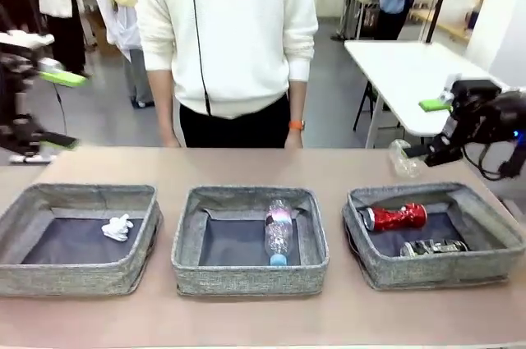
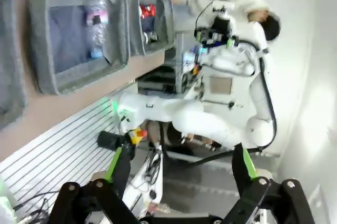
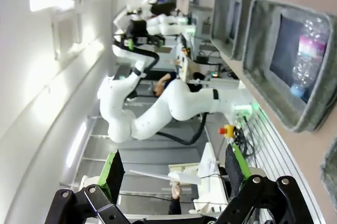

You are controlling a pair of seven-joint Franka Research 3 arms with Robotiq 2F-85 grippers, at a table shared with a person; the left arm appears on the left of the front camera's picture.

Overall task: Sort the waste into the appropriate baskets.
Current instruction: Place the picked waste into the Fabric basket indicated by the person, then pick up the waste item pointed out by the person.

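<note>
Fingers on both our grippers are standing apart with nothing between them: the left gripper [image 2: 179,182] is showing its green-padded fingers [image 2: 117,161] spread wide in its wrist view, and the right gripper [image 3: 174,174] is doing the same. In the front view our left arm is hanging raised at the far left, and our right arm is raised at the far right, beside the crumpled clear plastic [image 1: 404,158].

That plastic is lying on the table [image 1: 246,316] just behind the middle of the right basket's far rim, outside all three baskets. The white tissue wad [image 1: 117,227] is sitting in the left basket [image 1: 78,238], the clear bottle [image 1: 278,232] in the middle basket [image 1: 251,238], and the crushed red can [image 1: 396,218] and crushed black-silver can [image 1: 431,247] in the right basket. A person [image 1: 226,37] is standing at the far side of the table.

We are judging the plastic to be the one piece left, with the middle basket its likely home. It is light, springy and see-through, so our fingers may be closing on a fold that slips free, or nudging it along the table instead of gripping it. Carrying it leftward, we risk catching the soft rim of the right basket, or releasing too early and dropping it among the cans.
</note>
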